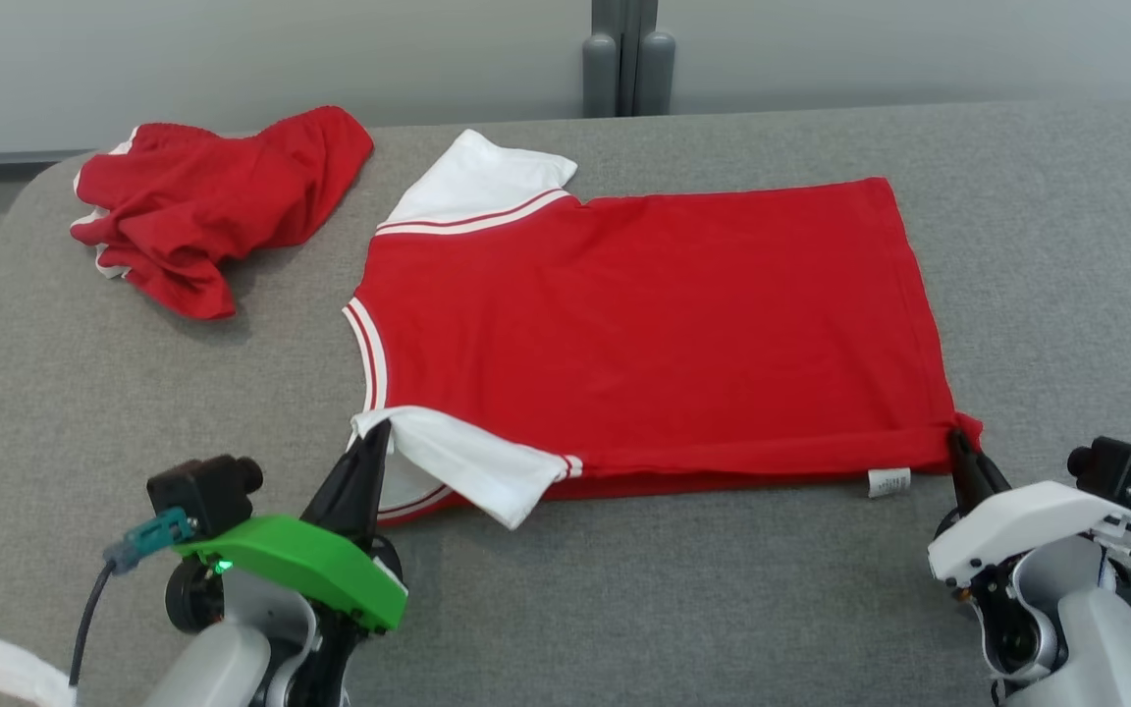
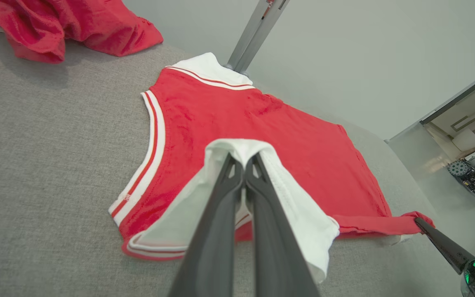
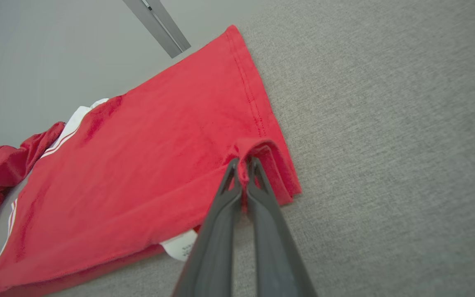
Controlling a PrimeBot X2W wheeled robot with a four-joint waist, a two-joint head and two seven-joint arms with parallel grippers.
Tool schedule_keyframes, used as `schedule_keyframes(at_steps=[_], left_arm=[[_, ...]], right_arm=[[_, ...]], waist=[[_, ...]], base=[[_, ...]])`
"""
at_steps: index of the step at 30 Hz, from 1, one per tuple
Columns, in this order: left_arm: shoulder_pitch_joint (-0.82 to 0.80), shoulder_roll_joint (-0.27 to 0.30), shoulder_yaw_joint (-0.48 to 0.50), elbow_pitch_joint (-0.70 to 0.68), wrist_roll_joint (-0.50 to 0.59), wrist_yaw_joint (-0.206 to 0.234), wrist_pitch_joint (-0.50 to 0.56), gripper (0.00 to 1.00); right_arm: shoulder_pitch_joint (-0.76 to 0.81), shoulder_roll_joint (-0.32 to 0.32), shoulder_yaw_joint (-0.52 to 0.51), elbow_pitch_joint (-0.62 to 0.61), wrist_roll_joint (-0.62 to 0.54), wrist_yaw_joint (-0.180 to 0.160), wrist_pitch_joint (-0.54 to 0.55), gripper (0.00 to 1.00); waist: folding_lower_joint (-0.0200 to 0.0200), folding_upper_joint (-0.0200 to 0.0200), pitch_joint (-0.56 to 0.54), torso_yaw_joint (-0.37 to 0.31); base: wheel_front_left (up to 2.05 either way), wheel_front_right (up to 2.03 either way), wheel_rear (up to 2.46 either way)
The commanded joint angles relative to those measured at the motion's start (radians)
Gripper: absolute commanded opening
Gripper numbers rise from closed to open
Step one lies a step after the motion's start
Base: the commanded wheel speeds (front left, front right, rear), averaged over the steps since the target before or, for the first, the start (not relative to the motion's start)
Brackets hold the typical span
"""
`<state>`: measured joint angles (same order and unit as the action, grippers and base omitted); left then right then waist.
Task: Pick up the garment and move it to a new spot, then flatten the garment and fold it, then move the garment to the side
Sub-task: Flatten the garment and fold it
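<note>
A wide grey fabric-covered table (image 1: pixel 723 589) carries everything here. On it a red short-sleeved T-shirt with white, red-striped sleeves (image 1: pixel 644 324) lies spread nearly flat in the middle, its long axis running across the robot: striped neckline to the robot's left, hem to its right, one white sleeve pointing to the far side. A crumpled red garment with white trim (image 1: pixel 212 206) sits well apart at the far left corner and plays no part in the grip. The left gripper (image 1: pixel 376 432), under its green cover, has its two dark fingers pressed together on the near white sleeve (image 1: pixel 467 466) at the shoulder, the cloth draped over the fingertips in the left wrist view. The right gripper (image 1: pixel 956 442), under its white cover, is pinched shut on the near hem corner, where a small roll of red cloth bunches around its tips in the right wrist view. Each arm thus holds the end of the near edge on its own side, and the whole body of the shirt lies away from both, toward the far side. A lengthwise fold would likely mean carrying this near edge forward over the body, both hands level. A small white care label (image 1: pixel 888 481) pokes out beneath the near edge, just beside the right gripper.
</note>
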<state>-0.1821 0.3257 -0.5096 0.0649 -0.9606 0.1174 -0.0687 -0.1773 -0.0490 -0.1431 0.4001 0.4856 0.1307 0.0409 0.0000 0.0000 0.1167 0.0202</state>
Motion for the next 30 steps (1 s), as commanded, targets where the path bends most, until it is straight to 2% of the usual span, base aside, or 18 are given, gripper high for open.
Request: schedule_keyframes(at_steps=[1,9,16,17,18,19,20,26,30], left_arm=[[-0.053,-0.003,-0.004,0.034,0.012,-0.005,0.021,0.00],[-0.254,-0.023,-0.026,0.194,0.029,-0.028,0.099,0.00],[-0.385,-0.060,-0.036,0.356,0.054,-0.056,0.088,0.00],[-0.398,-0.066,-0.034,0.376,0.057,-0.056,0.083,0.00],[-0.409,-0.074,-0.034,0.401,0.057,-0.059,0.077,0.19],[-0.418,-0.078,-0.034,0.420,0.060,-0.063,0.069,0.36],[-0.432,-0.081,-0.033,0.443,0.068,-0.066,0.054,1.00],[-0.468,-0.108,-0.026,0.533,0.070,-0.092,-0.011,1.00],[-0.457,-0.097,-0.022,0.544,0.070,-0.109,-0.043,1.00]], right_arm=[[-0.042,-0.003,-0.015,0.023,-0.007,0.000,0.015,0.00],[-0.200,-0.003,-0.042,0.095,-0.092,0.000,0.084,0.00],[-0.287,-0.003,-0.071,0.146,-0.185,0.000,0.136,0.00],[-0.297,-0.003,-0.076,0.155,-0.193,0.000,0.141,0.19],[-0.309,-0.003,-0.080,0.167,-0.201,0.000,0.142,0.43],[-0.319,-0.003,-0.081,0.175,-0.208,0.000,0.144,0.78],[-0.333,-0.003,-0.085,0.185,-0.218,0.000,0.138,1.00],[-0.388,-0.003,-0.066,0.235,-0.209,0.000,0.101,1.00],[-0.385,-0.003,-0.059,0.232,-0.218,0.000,0.069,1.00]], waist=[[0.0000,0.0000,0.024,0.001],[0.0000,0.0000,0.060,-0.003],[0.0000,0.0000,0.082,-0.009],[0.0000,0.0000,0.084,-0.010],[0.0000,0.0000,0.087,-0.012],[0.0000,0.0000,0.089,-0.014],[0.0000,0.0000,0.091,-0.016],[0.0000,0.0000,0.087,-0.022],[0.0000,0.0000,0.070,-0.019]], base=[[0.00,0.00,0.00],[0.00,0.00,0.00],[0.00,0.00,0.00],[0.00,0.00,0.00],[0.00,0.00,0.00],[0.00,0.00,0.00],[0.00,0.00,0.00],[0.00,0.00,0.00],[0.00,0.00,0.00]])
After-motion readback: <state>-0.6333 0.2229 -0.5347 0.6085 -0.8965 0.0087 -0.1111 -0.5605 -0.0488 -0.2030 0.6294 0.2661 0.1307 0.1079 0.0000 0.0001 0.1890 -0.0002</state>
